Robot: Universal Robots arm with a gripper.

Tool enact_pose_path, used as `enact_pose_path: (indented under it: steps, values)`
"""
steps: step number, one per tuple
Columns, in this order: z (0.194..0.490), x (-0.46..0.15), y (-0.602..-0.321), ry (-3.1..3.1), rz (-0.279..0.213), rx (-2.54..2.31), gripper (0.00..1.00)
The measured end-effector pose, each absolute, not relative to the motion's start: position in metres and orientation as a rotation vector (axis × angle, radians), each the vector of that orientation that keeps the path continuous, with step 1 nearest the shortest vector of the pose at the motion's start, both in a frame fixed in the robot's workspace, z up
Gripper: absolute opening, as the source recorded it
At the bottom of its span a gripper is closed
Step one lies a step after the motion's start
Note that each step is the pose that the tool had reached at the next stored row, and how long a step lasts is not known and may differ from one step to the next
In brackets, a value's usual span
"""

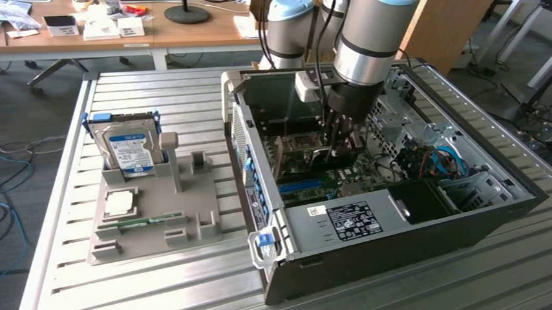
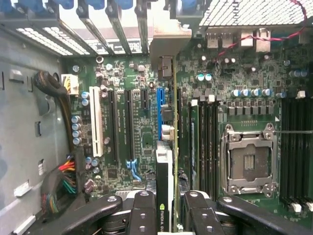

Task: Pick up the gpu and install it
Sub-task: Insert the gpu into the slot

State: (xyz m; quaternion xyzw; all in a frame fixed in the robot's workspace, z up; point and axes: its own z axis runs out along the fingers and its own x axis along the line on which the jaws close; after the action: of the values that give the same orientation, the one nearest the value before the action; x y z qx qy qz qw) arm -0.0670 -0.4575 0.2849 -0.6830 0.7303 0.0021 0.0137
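My gripper (image 1: 339, 143) reaches down inside the open computer case (image 1: 483, 213), just above the motherboard (image 1: 345, 177). In the wrist view the gripper (image 2: 166, 215) is shut on the gpu (image 2: 166, 152), which I see edge-on: a thin green board with a dark cooler, its silver bracket (image 2: 169, 41) toward the case's rear slots. One black finger (image 2: 143, 213) presses each side of the card. The card's lower edge runs along the blue expansion slot (image 2: 160, 105); whether it is seated in the slot cannot be told.
A grey holder (image 1: 155, 213) on the slatted table carries a silver hard drive (image 1: 131, 147), a processor chip (image 1: 118, 203) and a memory stick (image 1: 147, 221). Inside the case are the power supply (image 1: 345, 221), an empty processor socket (image 2: 249, 161), memory slots (image 2: 293, 147) and cable bundles (image 2: 61, 188).
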Motion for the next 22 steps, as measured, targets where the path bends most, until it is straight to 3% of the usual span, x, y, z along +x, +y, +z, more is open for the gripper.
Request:
enact_pose_path:
  steps: [22]
  values:
    - [0.2760,-0.0740,-0.4598,2.275,0.007,-2.127,0.27]
